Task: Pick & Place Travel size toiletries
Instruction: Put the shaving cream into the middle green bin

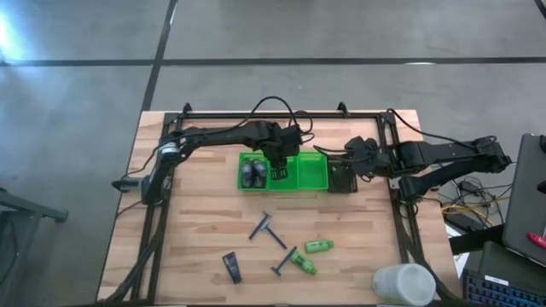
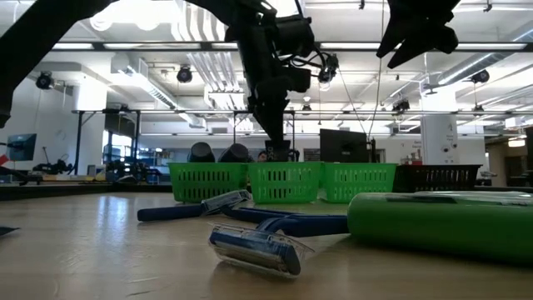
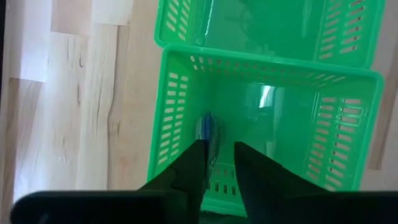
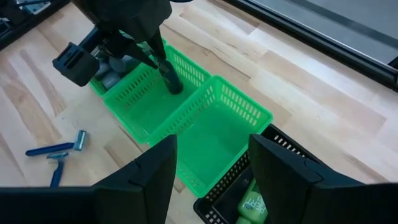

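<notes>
While the left gripper is lowered into the tray's middle compartment, a dark tube is being let go by its opening fingers. The right gripper waits partly open over the black bin. Razors, green bottles and another tube lie loose on the table. All are judged light; razors are best taken at the stiff handle, bottles across their slippery middle.
</notes>
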